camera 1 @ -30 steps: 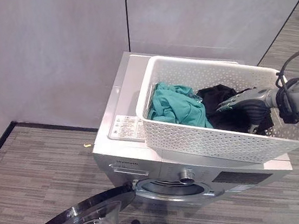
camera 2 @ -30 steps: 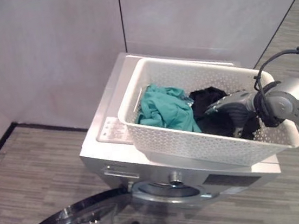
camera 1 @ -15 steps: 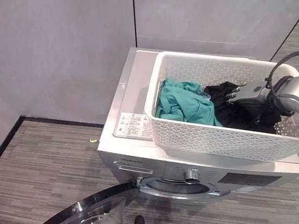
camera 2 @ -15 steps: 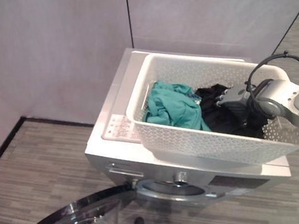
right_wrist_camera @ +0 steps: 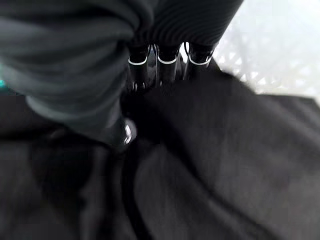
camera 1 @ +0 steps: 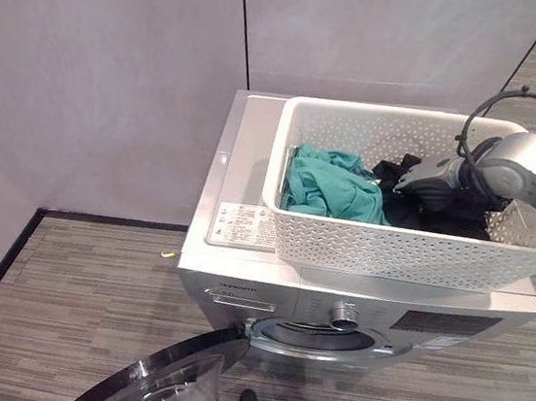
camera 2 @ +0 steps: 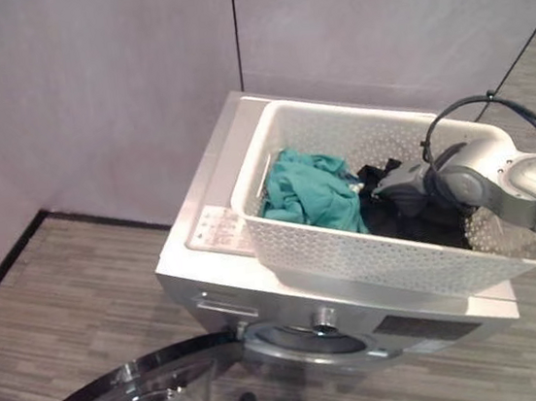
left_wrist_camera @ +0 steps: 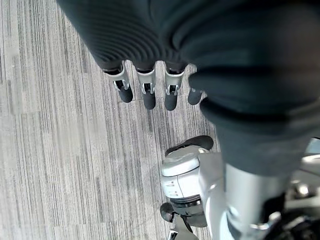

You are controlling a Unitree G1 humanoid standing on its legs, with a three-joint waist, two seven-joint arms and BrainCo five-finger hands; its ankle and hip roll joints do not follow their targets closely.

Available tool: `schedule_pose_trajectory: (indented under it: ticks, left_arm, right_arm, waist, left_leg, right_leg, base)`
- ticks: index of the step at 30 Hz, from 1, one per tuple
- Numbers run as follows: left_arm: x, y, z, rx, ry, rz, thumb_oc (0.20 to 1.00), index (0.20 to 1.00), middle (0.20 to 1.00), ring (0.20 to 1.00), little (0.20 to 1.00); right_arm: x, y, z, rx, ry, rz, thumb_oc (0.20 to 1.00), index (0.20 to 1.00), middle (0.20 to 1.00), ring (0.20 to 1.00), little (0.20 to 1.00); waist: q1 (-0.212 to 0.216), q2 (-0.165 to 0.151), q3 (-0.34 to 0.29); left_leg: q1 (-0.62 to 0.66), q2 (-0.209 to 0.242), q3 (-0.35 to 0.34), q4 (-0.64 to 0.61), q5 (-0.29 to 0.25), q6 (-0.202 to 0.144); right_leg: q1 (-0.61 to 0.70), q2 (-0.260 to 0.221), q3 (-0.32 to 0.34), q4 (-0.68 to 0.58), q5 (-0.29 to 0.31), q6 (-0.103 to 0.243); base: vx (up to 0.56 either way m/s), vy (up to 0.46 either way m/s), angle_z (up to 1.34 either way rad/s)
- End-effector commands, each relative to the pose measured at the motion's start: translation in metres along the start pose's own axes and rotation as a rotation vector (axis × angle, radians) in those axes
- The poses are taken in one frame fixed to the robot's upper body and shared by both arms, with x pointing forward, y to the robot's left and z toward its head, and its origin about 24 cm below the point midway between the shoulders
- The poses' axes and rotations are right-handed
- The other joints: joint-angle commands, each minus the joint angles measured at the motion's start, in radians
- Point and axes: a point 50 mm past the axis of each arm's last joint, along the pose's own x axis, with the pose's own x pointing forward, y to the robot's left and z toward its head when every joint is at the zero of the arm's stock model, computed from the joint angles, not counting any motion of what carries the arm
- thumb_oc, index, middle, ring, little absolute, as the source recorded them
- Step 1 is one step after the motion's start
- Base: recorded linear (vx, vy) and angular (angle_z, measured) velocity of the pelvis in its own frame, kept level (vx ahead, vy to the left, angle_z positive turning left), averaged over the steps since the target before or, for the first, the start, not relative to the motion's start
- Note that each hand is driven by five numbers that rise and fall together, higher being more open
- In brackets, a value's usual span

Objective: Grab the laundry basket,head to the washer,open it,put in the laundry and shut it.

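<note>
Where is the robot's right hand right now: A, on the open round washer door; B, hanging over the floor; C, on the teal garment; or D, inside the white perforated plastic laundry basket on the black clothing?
D: the right hand reaches into the white perforated plastic laundry basket, which sits on top of the washer, and its fingers press into the black clothing, beside the teal garment.
</note>
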Motion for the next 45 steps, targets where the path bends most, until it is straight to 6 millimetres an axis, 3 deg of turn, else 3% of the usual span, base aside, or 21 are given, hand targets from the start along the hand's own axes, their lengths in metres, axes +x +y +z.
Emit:
schedule_pose_trajectory:
  ticks: [1,3,10,16,20,27,30,31,32,33,36,38,45]
  left_arm:
    - [0.0,0.007,0.005,0.013,0.008,0.009,1.0,1.0,1.0,1.0,1.0]
    - [0.0,0.004,0.006,-0.001,-0.001,0.006,1.0,1.0,1.0,1.0,1.0]
    - [0.001,0.002,0.008,-0.011,-0.01,0.004,1.0,1.0,1.0,1.0,1.0]
    - [0.001,-0.002,0.007,-0.036,-0.012,-0.002,1.0,1.0,1.0,1.0,1.0]
    - [0.002,-0.006,0.012,-0.049,-0.028,-0.01,1.0,1.0,1.0,1.0,1.0]
    - [0.003,-0.007,0.022,-0.088,-0.058,0.018,1.0,1.0,1.0,1.0,1.0]
    - [0.003,-0.008,0.035,-0.109,-0.113,0.044,1.0,1.0,1.0,1.0,1.0]
    - [0.003,-0.008,0.035,-0.109,-0.113,0.044,1.0,1.0,1.0,1.0,1.0]
    - [0.003,-0.006,0.038,-0.119,-0.13,0.06,1.0,1.0,1.0,1.0,1.0]
    - [0.003,-0.006,0.039,-0.12,-0.13,0.06,1.0,1.0,1.0,1.0,1.0]
    - [0.001,-0.002,0.05,-0.158,-0.196,0.082,1.0,1.0,1.0,1.0,1.0]
    - [0.0,0.0,0.057,-0.163,-0.233,0.089,1.0,1.0,1.0,1.0,1.0]
    - [-0.012,0.014,0.08,-0.154,-0.404,0.075,1.0,1.0,1.0,1.0,1.0]
  right_arm:
    - [-0.004,0.005,-0.022,0.068,0.097,-0.028,0.2,0.2,0.2,0.2,0.2]
    - [-0.005,0.01,-0.037,0.114,0.168,-0.1,0.2,0.2,0.2,0.2,0.2]
    - [-0.013,0.008,-0.06,0.217,0.27,-0.221,0.2,0.2,0.2,0.2,0.2]
    - [-0.032,-0.006,-0.102,0.657,0.366,-0.567,0.2,0.2,0.2,0.2,0.2]
    - [-0.038,-0.018,-0.111,0.876,0.335,-0.8,0.2,0.2,0.2,0.2,0.2]
    - [-0.026,-0.059,-0.1,1.228,0.083,-1.088,0.2,0.2,0.2,0.2,0.2]
    - [-0.012,-0.09,-0.079,1.572,-0.254,-1.218,0.2,0.2,0.2,0.2,0.2]
    - [-0.012,-0.09,-0.079,1.573,-0.254,-1.219,0.2,0.2,0.2,0.2,0.2]
    - [-0.012,-0.108,-0.074,1.651,-0.331,-1.266,0.2,0.2,0.2,0.2,0.2]
    - [-0.012,-0.109,-0.073,1.65,-0.332,-1.266,0.2,0.2,0.2,0.2,0.2]
    - [-0.021,-0.15,-0.049,1.669,-0.546,-1.307,0.2,0.2,0.2,0.2,0.2]
    - [-0.031,-0.163,-0.044,1.652,-0.608,-1.342,0.2,0.2,0.2,0.2,0.2]
    - [-0.062,-0.197,-0.042,1.644,-0.731,-1.472,0.2,0.2,0.2,0.2,0.2]
  waist:
    - [0.032,-0.03,0.003]
    - [0.026,-0.019,-0.005]
    - [0.021,-0.011,-0.019]
    - [0.017,-0.001,-0.047]
    - [0.019,0.009,-0.06]
    - [0.022,0.013,-0.079]
    - [0.029,0.017,-0.083]
    - [0.028,0.016,-0.085]
    - [0.029,0.014,-0.09]
    - [0.027,0.014,-0.09]
    - [0.028,0.019,-0.094]
    - [0.03,0.022,-0.098]
    - [0.044,0.03,-0.103]
  left_leg:
    - [0.02,0.034,-0.041,-0.001,-0.05,-0.035]
    - [0.029,0.033,-0.043,0.0,-0.051,-0.034]
    - [0.044,0.035,-0.046,0.002,-0.053,-0.034]
    - [0.062,0.034,-0.052,0.004,-0.05,-0.031]
    - [0.075,0.034,-0.054,0.009,-0.057,-0.029]
    - [0.087,0.033,-0.05,0.01,-0.057,-0.026]
    - [0.1,0.036,-0.045,0.013,-0.062,-0.029]
    - [0.097,0.034,-0.046,0.012,-0.058,-0.027]
    - [0.101,0.035,-0.045,0.012,-0.059,-0.028]
    - [0.1,0.035,-0.045,0.012,-0.058,-0.028]
    - [0.108,0.038,-0.04,0.013,-0.061,-0.031]
    - [0.109,0.037,-0.044,0.014,-0.061,-0.032]
    - [0.109,0.031,-0.059,0.011,-0.055,-0.03]
  right_leg:
    - [-0.038,-0.087,-0.026,0.003,0.06,0.093]
    - [-0.029,-0.087,-0.025,0.005,0.057,0.091]
    - [-0.012,-0.086,-0.027,0.006,0.05,0.087]
    - [0.009,-0.087,-0.033,0.012,0.04,0.08]
    - [0.022,-0.086,-0.037,0.019,0.031,0.076]
    - [0.03,-0.086,-0.032,0.022,0.027,0.07]
    - [0.04,-0.082,-0.028,0.027,0.018,0.065]
    - [0.037,-0.084,-0.029,0.026,0.021,0.065]
    - [0.039,-0.083,-0.028,0.028,0.019,0.063]
    - [0.038,-0.083,-0.028,0.028,0.019,0.063]
    - [0.046,-0.082,-0.029,0.029,0.017,0.062]
    - [0.051,-0.083,-0.033,0.029,0.017,0.062]
    - [0.062,-0.087,-0.053,0.031,0.015,0.06]
  base:
    - [-0.01,-0.003,0.04]
    - [0.0,-0.005,0.02]
    - [0.0,0.0,0.0]
    - [0.0,-0.007,0.01]
    - [0.0,-0.011,0.05]
    - [0.0,-0.001,0.01]
    - [-0.02,-0.008,-0.09]
    - [0.0,0.0,0.0]
    - [-0.01,-0.002,0.06]
    - [-0.01,-0.009,0.04]
    - [-0.01,-0.007,0.02]
    - [0.0,0.0,0.0]
    - [0.0,0.001,0.04]
